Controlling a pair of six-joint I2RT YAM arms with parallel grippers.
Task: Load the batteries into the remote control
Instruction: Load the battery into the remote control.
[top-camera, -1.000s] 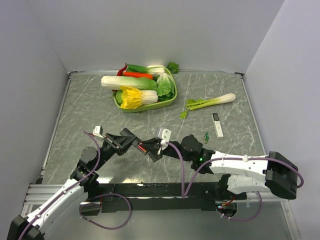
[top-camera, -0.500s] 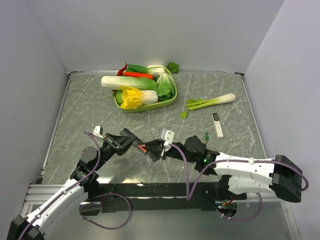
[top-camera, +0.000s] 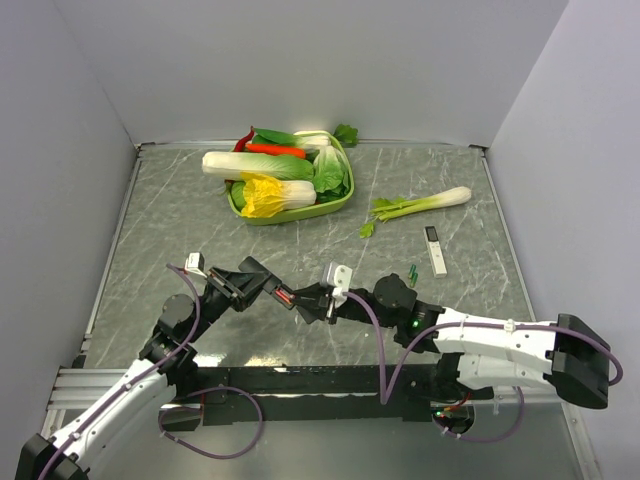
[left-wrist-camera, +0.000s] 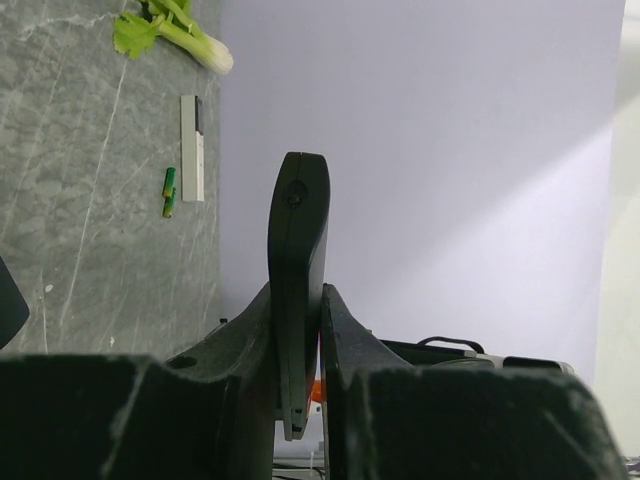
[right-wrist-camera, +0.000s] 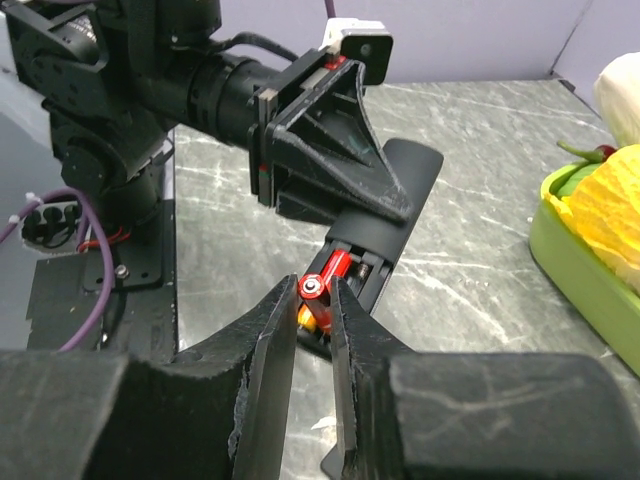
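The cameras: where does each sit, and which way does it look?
Top external: above and behind the left arm and right arm, looking down on the table; both show.
Left wrist: on the left arm, looking along the left hand, which grips the remote.
Right wrist: on the right arm, looking past the right hand, pinching a red battery.
Shared: both wrist views show the remote.

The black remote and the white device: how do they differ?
The black remote is gripped by the left tool; the white device lies flat on the table. The black remote shows an open slot with a red battery; the white device shows none. Both are slim bars.
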